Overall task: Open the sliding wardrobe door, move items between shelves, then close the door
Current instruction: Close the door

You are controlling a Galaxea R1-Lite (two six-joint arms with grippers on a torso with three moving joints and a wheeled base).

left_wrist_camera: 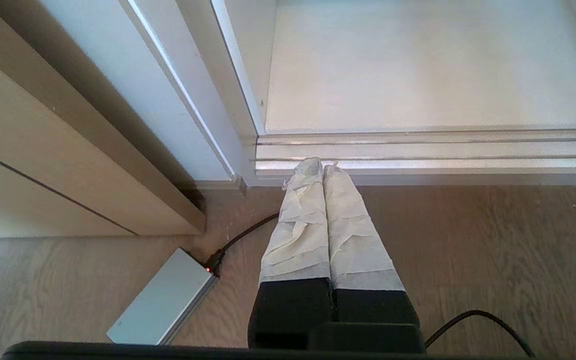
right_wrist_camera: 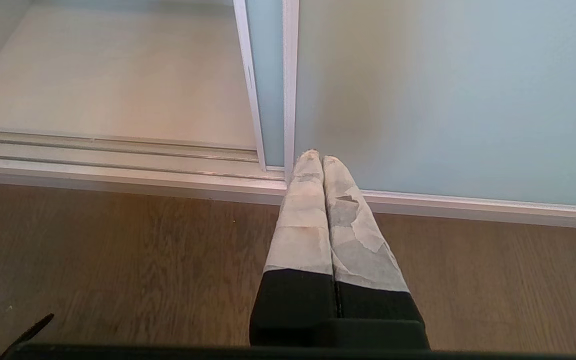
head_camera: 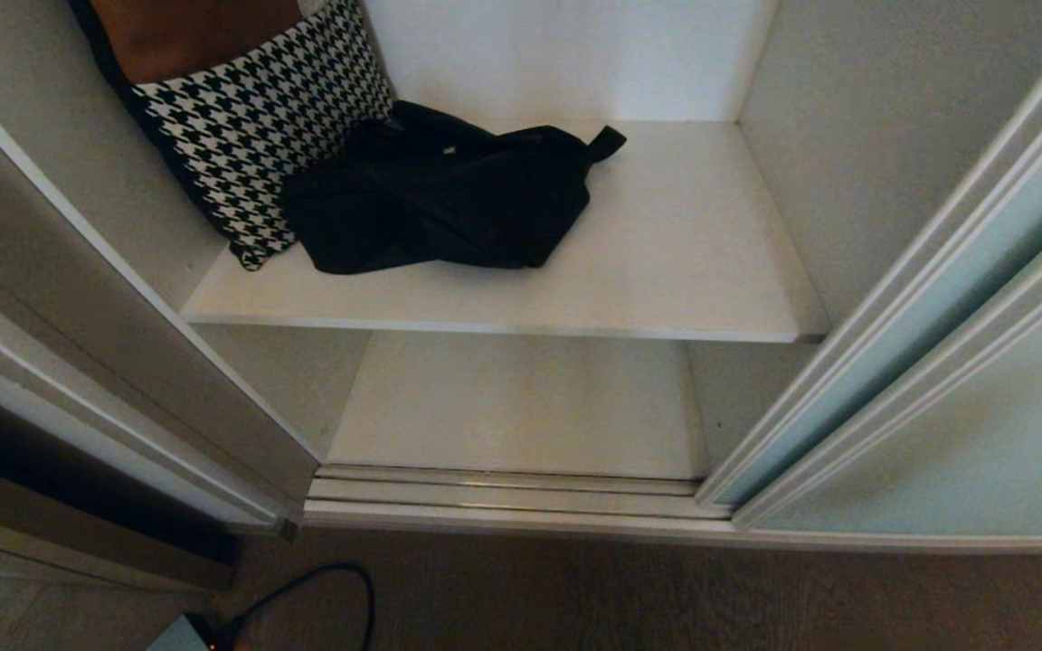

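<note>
At far left, a tan wooden panel is seen beside the wardrobe's white side wall, w/ a flat silver box lying on the wood floor below it; a black cable is plugged into the box, where a small red light shows. The left gripper is seen only in the left wrist view, pointed down toward the floor just in front of the door track; its tape-wrapped fingers are pressed together tip to tip and nothing is held. Inside the wardrobe, a houndstooth cushion is leaned against the left wall on the upper shelf, its upper part brown. The black bag is lying slumped on the same shelf, touching the cushion's right edge, one strap end stuck out toward the back right. The lower shelf beneath is seen bare, approx. level w/ the track. Further right, the sliding wardrobe door is seen slid over to the right side, stacked behind a second blue-green panel, so the left compartment is open. The right gripper is seen only in the right wrist view, aimed at the floor near the bottom corner where the two panels overlap; its taped fingers are likewise closed against each other, empty.
</note>
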